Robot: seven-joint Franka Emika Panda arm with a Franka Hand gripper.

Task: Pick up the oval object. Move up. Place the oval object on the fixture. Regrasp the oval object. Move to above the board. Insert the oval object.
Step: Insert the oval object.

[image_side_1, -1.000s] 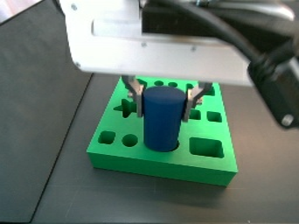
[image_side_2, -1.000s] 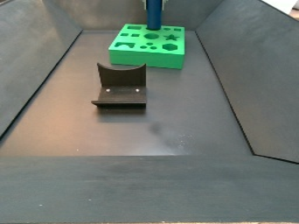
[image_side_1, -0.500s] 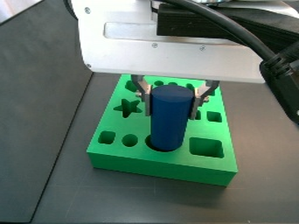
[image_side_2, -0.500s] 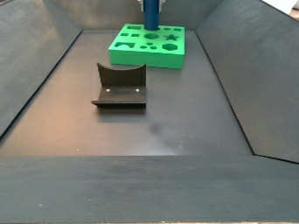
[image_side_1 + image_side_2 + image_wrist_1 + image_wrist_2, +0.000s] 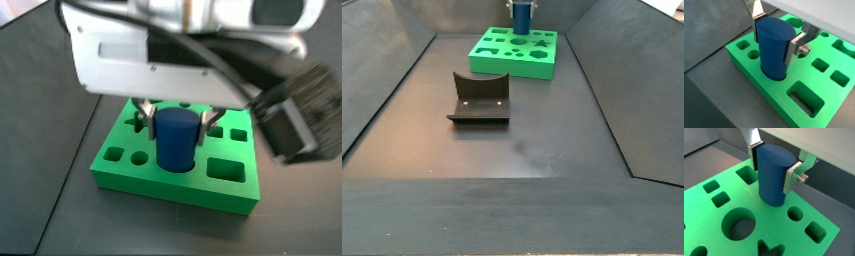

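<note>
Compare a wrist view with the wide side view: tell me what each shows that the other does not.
Only the wrist view shows the fingers close up, silver plates flanking the peg's upper part, and the peg's lower end sitting in a board hole. Only the wide side view shows the fixture, empty, on the floor nearer the camera than the board. Both show the gripper over the board, with the upright peg on it.
</note>
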